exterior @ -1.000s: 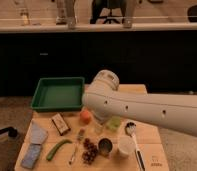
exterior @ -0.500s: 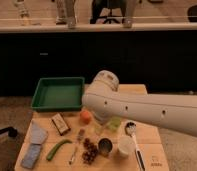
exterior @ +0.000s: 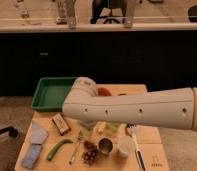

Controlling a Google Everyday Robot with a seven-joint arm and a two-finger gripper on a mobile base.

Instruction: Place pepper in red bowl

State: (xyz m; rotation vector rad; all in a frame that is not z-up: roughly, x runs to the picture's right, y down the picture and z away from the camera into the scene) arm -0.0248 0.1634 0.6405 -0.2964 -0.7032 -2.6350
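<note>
Dark cabinets [exterior: 92, 55] back a wooden bench [exterior: 154, 145]; the green pepper [exterior: 58, 149] lies near its front left, the end effector partly hidden beneath the white arm [exterior: 142, 110], state impossible to tell

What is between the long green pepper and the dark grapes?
A fork lies between the pepper and the grapes, seen in the camera view. The gripper is partly in view below the white arm.

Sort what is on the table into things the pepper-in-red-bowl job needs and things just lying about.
Job: pepper; red bowl, mostly behind the arm; pincer, partly in view.
Lying about: green tray; fork; grapes; white cup.
</note>
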